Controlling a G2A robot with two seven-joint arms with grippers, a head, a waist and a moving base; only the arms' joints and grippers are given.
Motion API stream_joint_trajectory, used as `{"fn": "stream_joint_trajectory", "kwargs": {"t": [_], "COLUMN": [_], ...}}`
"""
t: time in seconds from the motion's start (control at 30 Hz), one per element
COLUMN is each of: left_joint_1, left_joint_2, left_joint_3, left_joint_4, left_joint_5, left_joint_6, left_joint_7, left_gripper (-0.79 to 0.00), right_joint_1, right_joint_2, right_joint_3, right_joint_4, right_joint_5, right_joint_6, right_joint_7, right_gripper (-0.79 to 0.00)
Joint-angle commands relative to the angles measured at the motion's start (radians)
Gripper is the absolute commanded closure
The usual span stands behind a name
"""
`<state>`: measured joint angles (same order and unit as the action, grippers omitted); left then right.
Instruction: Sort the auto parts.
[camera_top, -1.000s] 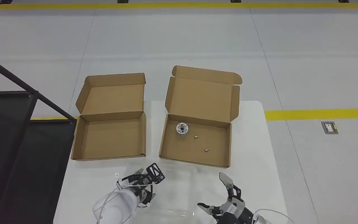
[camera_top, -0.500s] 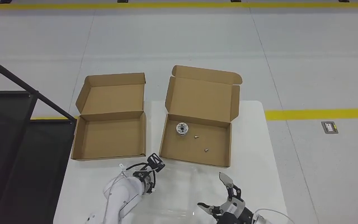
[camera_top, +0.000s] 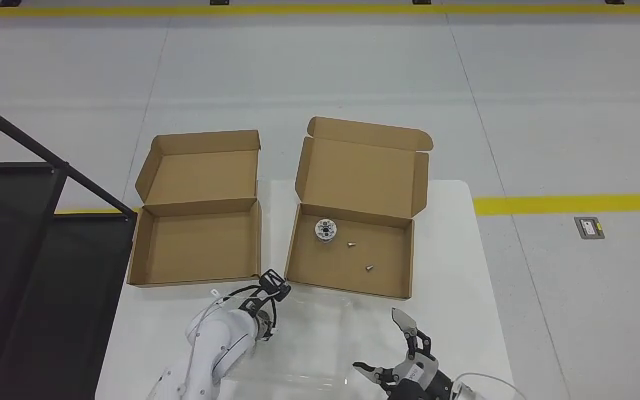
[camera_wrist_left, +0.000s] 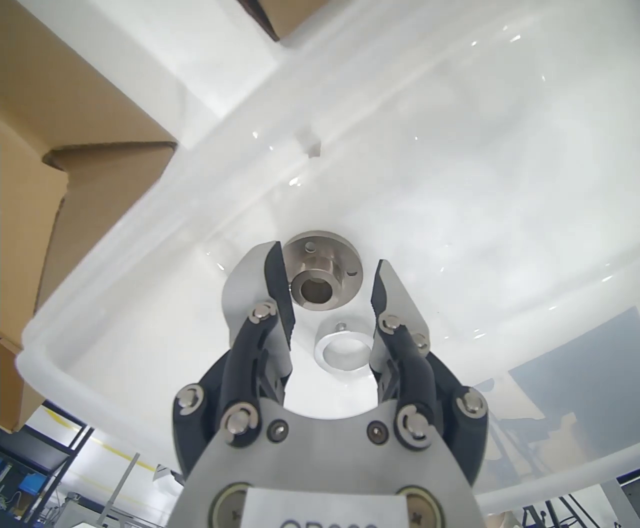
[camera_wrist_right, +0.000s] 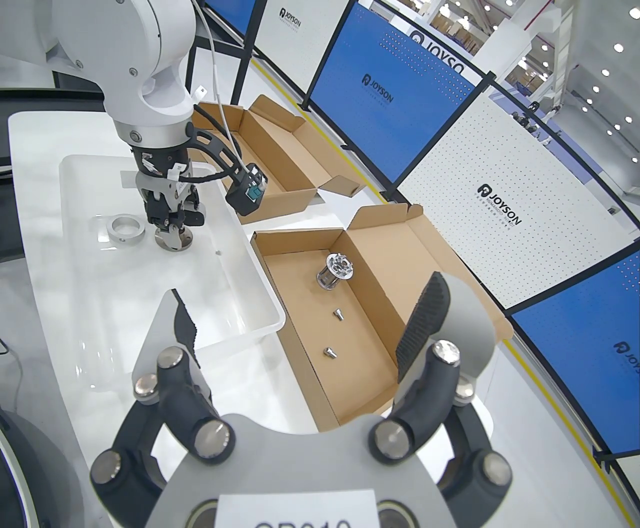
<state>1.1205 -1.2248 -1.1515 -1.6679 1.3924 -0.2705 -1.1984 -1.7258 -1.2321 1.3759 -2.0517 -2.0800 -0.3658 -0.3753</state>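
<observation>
Left claw (camera_wrist_left: 327, 257), fingers apart, straddles the hub (camera_wrist_left: 322, 277) by the tray's (camera_wrist_left: 125, 220) far edge, the hub's bore pointing up. Right claw (camera_wrist_right: 309, 290), also apart, hangs well off.

The scene is lit brightly and evenly from overhead. Rows of round white ceiling lamps (camera_wrist_right: 597, 75) are seen high up and far beyond the right claw (camera_wrist_right: 307, 287). Only faint, soft-edged shadows are cast. A pale grey one lies beside the polished aluminium ring (camera_wrist_right: 127, 227) next to the left claw (camera_wrist_left: 327, 257). One inner wall of the open brown cardboard box (camera_wrist_right: 365, 300) ahead of the right claw is slightly darkened. Small white specks of glare are scattered over the translucent white plastic tray (camera_wrist_left: 425, 125) beyond the left claw. The glossy white tabletop (camera_top: 450, 260) is almost washed out. Straight lines are bowed toward the borders of both wrist views, as on the tray's rim and the blue perforated panels (camera_wrist_right: 390, 95).
</observation>
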Motion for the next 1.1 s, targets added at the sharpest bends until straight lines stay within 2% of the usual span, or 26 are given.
{"fn": "stream_joint_trajectory", "kwargs": {"t": [0.0,0.27,0.4,0.47,0.6,0.67,0.7,0.73,0.9,1.07], "left_joint_1": [-0.006,-0.028,-0.038,-0.042,-0.048,-0.05,-0.051,-0.05,-0.013,0.068], "left_joint_2": [-0.001,-0.006,-0.008,-0.009,-0.01,-0.01,-0.01,-0.01,-0.005,0.009], "left_joint_3": [-0.001,0.009,0.013,0.016,0.019,0.02,0.021,0.021,0.009,-0.027], "left_joint_4": [0.008,0.045,0.06,0.065,0.071,0.072,0.071,0.067,-0.01,-0.152], "left_joint_5": [-0.007,-0.011,-0.014,-0.016,-0.02,-0.02,-0.019,-0.019,-0.015,-0.012], "left_joint_6": [0.006,0.038,0.047,0.049,0.051,0.052,0.051,0.05,0.032,-0.01], "left_joint_7": [0.0,-0.015,-0.02,-0.023,-0.035,-0.037,-0.039,-0.04,-0.04,-0.049], "left_gripper": [-0.391,-0.366,-0.329,-0.271,-0.206,-0.086,0.0,0.0,0.0,0.0], "right_joint_1": [0.0,0.0,0.0,0.0,0.0,0.0,0.0,0.0,0.0,0.0], "right_joint_2": [0.0,0.0,0.0,0.0,0.0,0.0,0.0,0.0,0.0,0.0], "right_joint_3": [0.0,0.0,0.0,0.0,0.0,0.0,0.0,0.0,0.0,0.0], "right_joint_4": [0.0,0.0,0.0,0.0,0.0,0.0,0.0,0.0,0.0,0.0], "right_joint_5": [0.0,0.0,0.0,0.0,0.0,0.0,0.0,0.0,0.0,0.0], "right_joint_6": [0.0,0.0,0.0,0.0,0.0,0.0,0.0,0.0,0.0,0.0], "right_joint_7": [0.0,0.0,0.0,0.0,0.0,0.0,0.0,0.0,0.0,0.0], "right_gripper": [-0.785,-0.785,-0.785,-0.785,-0.785,-0.785,-0.785,-0.785,-0.785,-0.785]}}
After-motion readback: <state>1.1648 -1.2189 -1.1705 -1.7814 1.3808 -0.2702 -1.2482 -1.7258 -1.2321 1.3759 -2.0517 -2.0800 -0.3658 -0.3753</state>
